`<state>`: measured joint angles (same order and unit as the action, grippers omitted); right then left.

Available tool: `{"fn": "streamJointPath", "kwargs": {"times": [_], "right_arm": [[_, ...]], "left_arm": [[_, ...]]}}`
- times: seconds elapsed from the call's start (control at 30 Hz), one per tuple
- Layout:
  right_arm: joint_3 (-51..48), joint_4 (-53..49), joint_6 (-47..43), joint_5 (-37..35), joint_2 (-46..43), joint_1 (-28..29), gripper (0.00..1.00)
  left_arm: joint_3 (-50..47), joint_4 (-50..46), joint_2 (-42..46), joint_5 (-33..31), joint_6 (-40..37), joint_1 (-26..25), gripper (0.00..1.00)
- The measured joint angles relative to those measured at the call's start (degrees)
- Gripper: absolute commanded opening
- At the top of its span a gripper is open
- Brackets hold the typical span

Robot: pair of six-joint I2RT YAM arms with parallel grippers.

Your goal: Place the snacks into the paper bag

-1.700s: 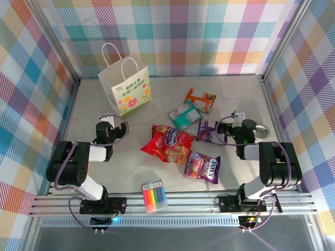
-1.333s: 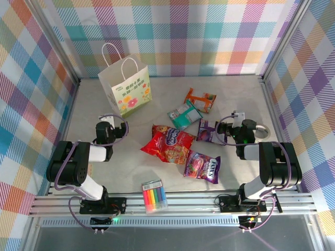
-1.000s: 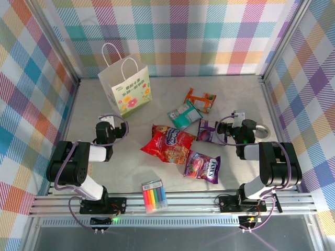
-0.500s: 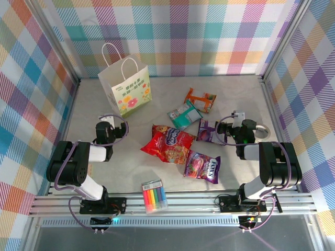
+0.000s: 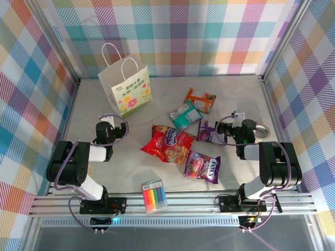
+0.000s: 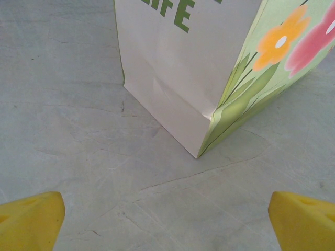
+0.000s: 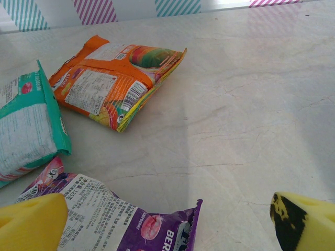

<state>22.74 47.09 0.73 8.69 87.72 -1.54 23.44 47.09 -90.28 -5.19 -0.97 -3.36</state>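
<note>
The white paper bag [image 5: 124, 86] with its flower print stands upright at the back left; its lower corner [image 6: 199, 78] faces my left gripper [image 6: 167, 230], which is open over bare table. The large red packet [image 5: 168, 144] lies mid-table, with one purple packet [image 5: 203, 166] in front of it. The teal-and-white packet [image 5: 184, 115] and the orange packet [image 5: 200, 99] lie further back. My right gripper [image 7: 167, 225] is open and low, and the second purple packet [image 7: 104, 219] reaches partly between its yellow fingertips [image 7: 31, 222]. The orange packet [image 7: 115, 78] and teal packet [image 7: 26, 125] lie beyond.
A clear pack of rainbow markers [image 5: 154, 196] lies near the front edge. A white ring [image 5: 263, 129] sits by the right arm. Checked walls and metal posts close in the table on three sides. Bare table lies between the bag and the packets.
</note>
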Motion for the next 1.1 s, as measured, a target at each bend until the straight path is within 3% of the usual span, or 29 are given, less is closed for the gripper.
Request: {"fn": "streamJointPath", "kwargs": {"times": [0.2, 0.57, 0.87, 1.1], "right_arm": [[0.1, -0.4, 0.1, -0.3, -0.1, 0.0, 0.99], [8.1, -18.6, 0.3, -1.4, -6.9, 0.0, 0.99], [16.1, -35.8, 3.6, -3.3, -16.1, 0.0, 0.99], [21.6, -47.1, 5.9, -4.8, -18.7, 1.3, 0.99]], "left_arm": [[0.1, -0.6, 0.0, 0.0, -0.1, 0.0, 0.99], [7.0, -15.0, 7.3, -0.1, -0.2, -0.3, 1.0], [15.2, -32.4, 20.9, -2.9, 0.0, -2.5, 1.0], [26.2, -51.8, 28.0, -3.9, 0.9, -4.5, 0.89]]}}
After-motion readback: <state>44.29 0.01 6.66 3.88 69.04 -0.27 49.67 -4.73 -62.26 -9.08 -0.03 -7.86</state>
